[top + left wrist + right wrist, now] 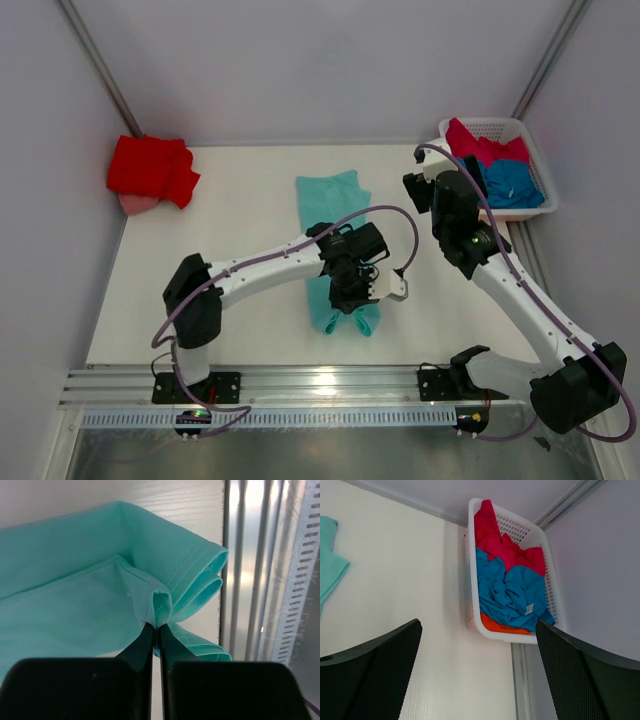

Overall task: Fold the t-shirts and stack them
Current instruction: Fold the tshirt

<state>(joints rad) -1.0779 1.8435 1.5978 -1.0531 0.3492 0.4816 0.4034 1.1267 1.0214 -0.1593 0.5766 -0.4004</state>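
A mint-teal t-shirt lies as a long folded strip down the middle of the table. My left gripper is shut on a pinched fold of the mint-teal t-shirt near its front end, the cloth bunched between the fingertips of the left gripper. A bright red t-shirt sits folded at the back left. My right gripper hovers open and holding nothing beside the white basket. In the right wrist view, the right gripper faces the blue t-shirt and crimson-pink t-shirt inside the basket.
A pink cloth peeks from under the red t-shirt. An orange cloth lies at the bottom of the basket. A metal rail runs along the table's near edge. Grey walls enclose both sides and the back.
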